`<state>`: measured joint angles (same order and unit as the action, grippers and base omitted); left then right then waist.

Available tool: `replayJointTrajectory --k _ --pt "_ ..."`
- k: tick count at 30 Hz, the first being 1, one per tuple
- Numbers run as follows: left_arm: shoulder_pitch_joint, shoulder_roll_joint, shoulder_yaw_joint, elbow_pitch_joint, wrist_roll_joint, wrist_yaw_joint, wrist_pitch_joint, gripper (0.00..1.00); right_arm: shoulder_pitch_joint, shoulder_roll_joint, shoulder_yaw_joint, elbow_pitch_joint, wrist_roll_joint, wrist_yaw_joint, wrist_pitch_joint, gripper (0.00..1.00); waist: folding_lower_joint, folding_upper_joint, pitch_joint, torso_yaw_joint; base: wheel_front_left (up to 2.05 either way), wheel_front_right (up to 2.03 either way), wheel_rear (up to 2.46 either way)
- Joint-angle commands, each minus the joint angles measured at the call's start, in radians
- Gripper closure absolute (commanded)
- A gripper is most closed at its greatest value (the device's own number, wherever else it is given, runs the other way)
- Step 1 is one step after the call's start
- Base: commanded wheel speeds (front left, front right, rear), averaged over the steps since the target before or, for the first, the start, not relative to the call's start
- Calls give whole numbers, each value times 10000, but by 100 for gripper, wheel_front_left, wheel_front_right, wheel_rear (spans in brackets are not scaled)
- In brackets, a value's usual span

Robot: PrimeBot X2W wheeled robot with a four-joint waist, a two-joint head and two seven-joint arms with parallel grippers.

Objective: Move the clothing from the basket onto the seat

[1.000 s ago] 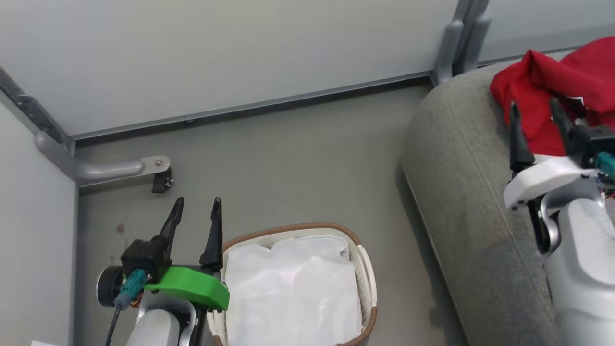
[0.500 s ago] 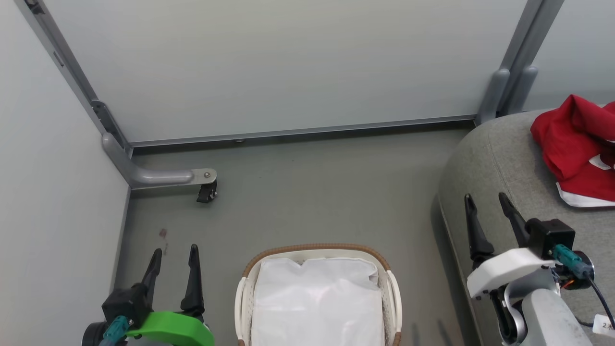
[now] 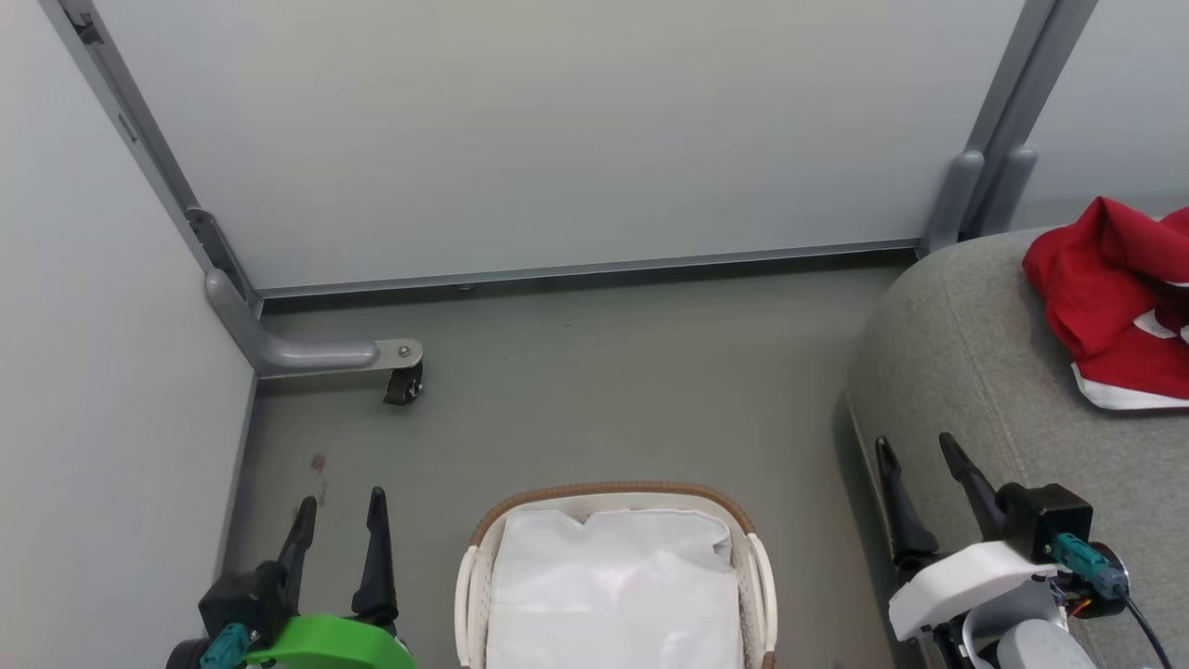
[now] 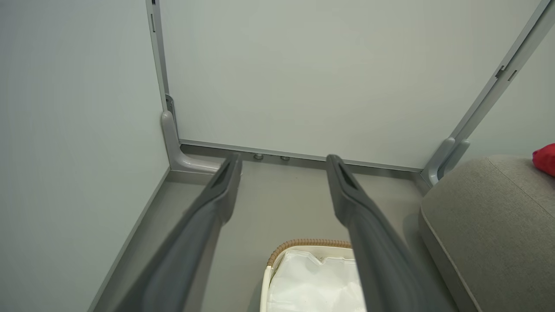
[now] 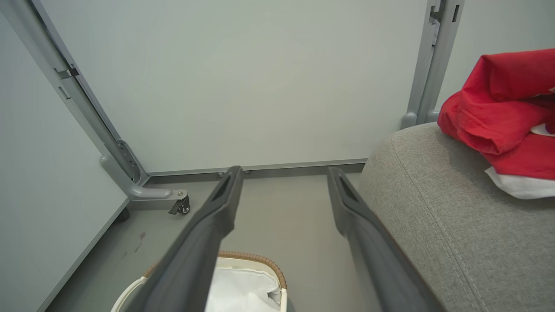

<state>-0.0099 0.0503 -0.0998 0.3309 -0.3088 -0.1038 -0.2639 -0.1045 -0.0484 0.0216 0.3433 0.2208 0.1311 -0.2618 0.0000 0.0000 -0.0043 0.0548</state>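
Observation:
Red clothing (image 3: 1119,297) with white trim lies bunched on the grey seat (image 3: 975,372) at the right; the same clothing (image 5: 503,112) rests on the seat (image 5: 433,208) in the right wrist view. The cream basket (image 3: 757,576) with a brown rim stands on the floor at bottom centre, with its white liner showing inside. My left gripper (image 3: 339,506) is open to the left of the basket with nothing between its fingers. My right gripper (image 3: 915,451) is open over the seat's near edge, apart from the clothing. In the left wrist view the basket (image 4: 303,243) sits below the fingers.
Pale partition walls close off the back and left. A grey bracket foot with a black caster (image 3: 404,383) stands on the floor at the left wall. A grey post (image 3: 985,186) rises behind the seat's corner. Grey floor (image 3: 604,390) lies between basket and wall.
The camera has swung left and tilted up. My right gripper has drawn back off the red clothing toward the seat's near edge. Both grippers stay open.

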Motion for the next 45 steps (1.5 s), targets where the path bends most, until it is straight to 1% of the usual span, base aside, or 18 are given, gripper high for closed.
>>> replayJointTrajectory --k 1,13,14,18,31,45 --pt "79 7 -5 25 -55 64 -7 0 138 -43 13 -56 106 -7 -49 0 0 0 -9 -30 0 0 0" --pt "-35 7 -66 244 -81 51 -7 0 89 -41 -106 -227 266 -7 -49 0 0 0 5 -72 0 0 0" --pt "-1 -6 -41 281 -39 -3 4 100 38 8 -92 -154 216 0 4 100 0 0 5 -74 0 0 0" --pt "1 -26 -12 567 -185 -9 56 100 160 70 -112 125 363 0 83 100 0 0 5 -79 0 0 0" --pt "-187 -21 367 312 -2419 -56 704 100 118 51 -330 -89 2721 -1 723 100 0 0 12 -128 0 0 0" --pt "-375 -14 711 67 -4475 -104 1300 100 76 32 -525 -286 4894 -1 1303 100 0 0 20 -181 0 0 0"
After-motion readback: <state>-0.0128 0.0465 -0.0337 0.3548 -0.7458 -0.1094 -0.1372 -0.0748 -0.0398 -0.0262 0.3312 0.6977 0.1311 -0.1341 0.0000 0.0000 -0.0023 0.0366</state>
